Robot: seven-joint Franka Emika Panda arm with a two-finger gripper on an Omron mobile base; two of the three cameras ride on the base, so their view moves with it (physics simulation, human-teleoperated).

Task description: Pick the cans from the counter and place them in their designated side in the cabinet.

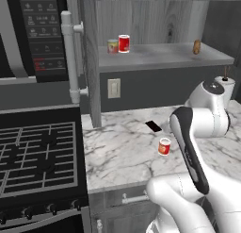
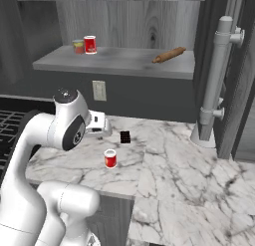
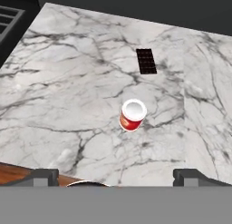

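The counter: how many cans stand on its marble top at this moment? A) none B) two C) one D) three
C: a single red can stands upright on the counter near the small black mark, while the other two cans are already up on the cabinet shelf by the upright panel.

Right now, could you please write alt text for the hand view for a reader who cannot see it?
A small red can with a pale top stands upright on the white marble counter, ahead of the open gripper. A black rectangular mark lies beyond it.
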